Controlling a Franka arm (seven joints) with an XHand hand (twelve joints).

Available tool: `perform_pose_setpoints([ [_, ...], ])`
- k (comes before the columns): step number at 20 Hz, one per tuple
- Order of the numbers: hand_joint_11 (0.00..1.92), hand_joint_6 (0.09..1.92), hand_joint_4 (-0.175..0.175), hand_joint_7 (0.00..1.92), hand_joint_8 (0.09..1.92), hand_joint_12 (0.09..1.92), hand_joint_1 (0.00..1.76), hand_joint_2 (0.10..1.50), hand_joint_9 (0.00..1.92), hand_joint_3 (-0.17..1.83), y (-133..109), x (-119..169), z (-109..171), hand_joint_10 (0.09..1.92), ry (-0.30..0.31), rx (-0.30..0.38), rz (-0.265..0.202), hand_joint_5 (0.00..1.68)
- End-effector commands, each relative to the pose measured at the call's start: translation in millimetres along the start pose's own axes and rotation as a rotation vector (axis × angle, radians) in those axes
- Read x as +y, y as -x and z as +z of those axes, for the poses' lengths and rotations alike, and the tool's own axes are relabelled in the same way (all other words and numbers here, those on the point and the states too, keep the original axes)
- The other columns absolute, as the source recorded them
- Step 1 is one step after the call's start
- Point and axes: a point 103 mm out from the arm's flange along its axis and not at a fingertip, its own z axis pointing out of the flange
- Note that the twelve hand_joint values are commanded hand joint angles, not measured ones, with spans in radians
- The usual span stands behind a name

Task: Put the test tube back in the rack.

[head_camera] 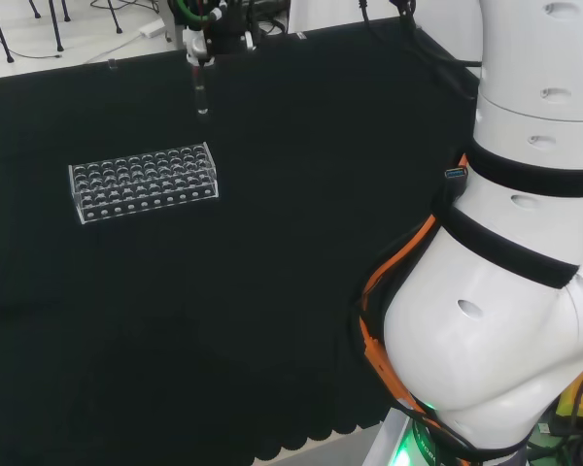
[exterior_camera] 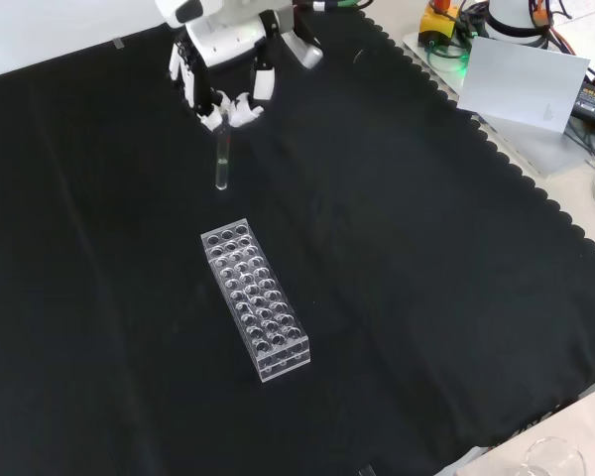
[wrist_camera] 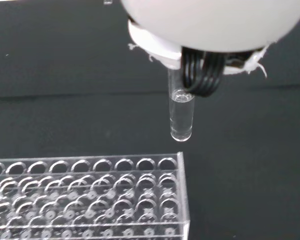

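In the front view, a clear rack (exterior_camera: 256,298) lies nearest on the black-clothed counter (exterior_camera: 426,248), its holes unfilled. Just beyond its far end, the test tube (exterior_camera: 221,164) hangs upright above the cloth, pinched at its top by the hand (exterior_camera: 223,94).

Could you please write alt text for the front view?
The black and white hand holds a clear glass test tube upright above black cloth, short of the clear plastic rack, whose holes look empty.
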Motion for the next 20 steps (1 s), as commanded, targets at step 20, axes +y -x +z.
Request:
perform_pose_setpoints([
  [20, 0.99, 0.58, -0.175, 1.50, 0.61, 1.19, 1.45, 0.45, 1.35, 0.91, -11.8, 11.0, 36.4, 0.52, -0.129, 0.069, -0.028, 1.36],
])
